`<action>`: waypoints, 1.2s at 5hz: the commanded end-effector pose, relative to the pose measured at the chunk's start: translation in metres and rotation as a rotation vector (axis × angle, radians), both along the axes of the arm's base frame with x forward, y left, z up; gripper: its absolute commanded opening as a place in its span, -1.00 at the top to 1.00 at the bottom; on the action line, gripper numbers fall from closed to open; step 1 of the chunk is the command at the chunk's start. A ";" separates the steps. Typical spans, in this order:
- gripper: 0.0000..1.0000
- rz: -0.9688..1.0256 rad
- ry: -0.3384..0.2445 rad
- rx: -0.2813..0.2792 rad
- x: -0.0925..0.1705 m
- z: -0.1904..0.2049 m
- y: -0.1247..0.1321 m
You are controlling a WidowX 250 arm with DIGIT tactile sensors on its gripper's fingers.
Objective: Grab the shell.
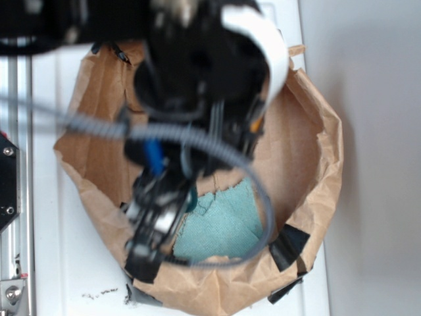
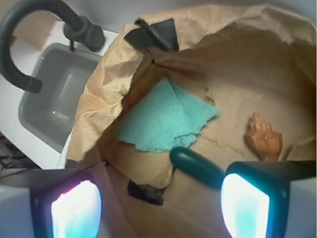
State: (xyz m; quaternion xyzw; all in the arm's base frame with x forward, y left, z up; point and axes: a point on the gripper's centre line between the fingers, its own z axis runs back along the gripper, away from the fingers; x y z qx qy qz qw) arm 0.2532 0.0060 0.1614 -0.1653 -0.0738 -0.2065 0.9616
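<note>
Orange-brown shell (image 2: 263,140) on the floor of the brown paper bag (image 2: 237,54), right of teal cloth (image 2: 166,119), near dark green capsule (image 2: 195,166). Pincer (image 2: 161,203) spread wide, holding nothing, above.

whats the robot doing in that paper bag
The robot arm hangs over an open brown paper bag, its gripper open and holding nothing. In the wrist view the orange-brown shell lies on the bag's floor, just above the right finger pad in the picture. A dark green capsule lies near the shell and a teal cloth. A grey sink sits beside the bag. The shell has not been grabbed yet.
</note>
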 end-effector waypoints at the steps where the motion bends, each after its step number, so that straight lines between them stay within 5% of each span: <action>1: -1.00 0.013 -0.063 0.036 0.024 -0.018 0.028; 3: -1.00 0.044 -0.159 0.109 0.031 -0.057 0.020; 6: -1.00 0.106 -0.072 0.196 0.046 -0.090 0.018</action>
